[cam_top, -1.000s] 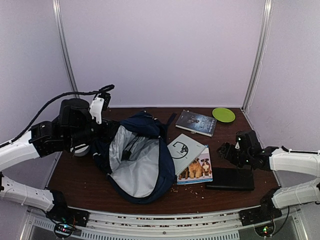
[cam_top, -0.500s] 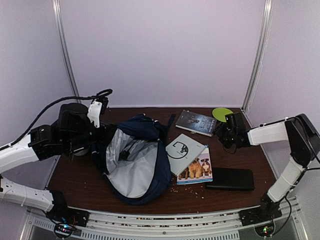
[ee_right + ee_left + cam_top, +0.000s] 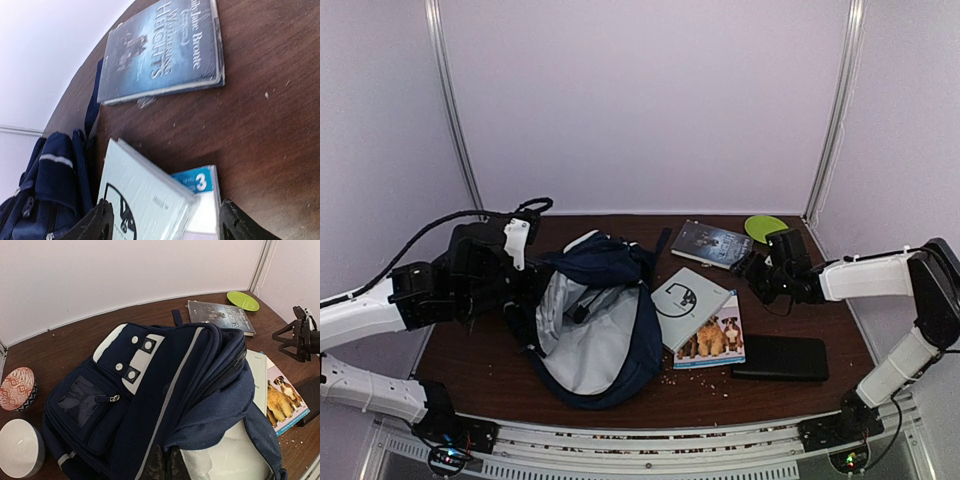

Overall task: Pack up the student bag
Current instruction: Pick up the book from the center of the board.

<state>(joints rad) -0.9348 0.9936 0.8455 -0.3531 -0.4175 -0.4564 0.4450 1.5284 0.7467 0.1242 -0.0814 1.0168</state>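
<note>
Navy student bag (image 3: 620, 262) lies left of centre on the tabletop (image 3: 470, 350), mouth gaping. Left tool (image 3: 167, 467) is pinched together on its rim fabric, probably propping the opening for loading. Right tool (image 3: 167, 222), jaws apart, hovers at the white book (image 3: 145, 205) at centre, seemingly lining up a pick.

1. From above, we see soft, even light: the walls (image 3: 640, 100) read pale lilac, the tabletop (image 3: 480, 350) is dark, and shadows are faint.
2. That view is coarse and slightly soft; the pale lining of the bag (image 3: 620, 262) is its brightest patch low down.
3. At the left wrist, we find the wall nearly blown out and its base line bowed by the lens; the bag is sharp, and the white bowl (image 3: 17, 447) shows a sheen.
4. At the right wrist, the book (image 3: 160, 50) is slightly blurred, the wall washes white, and the fingers (image 3: 97, 222) of the right hand (image 3: 165, 227) are dark and unfocused.
</note>
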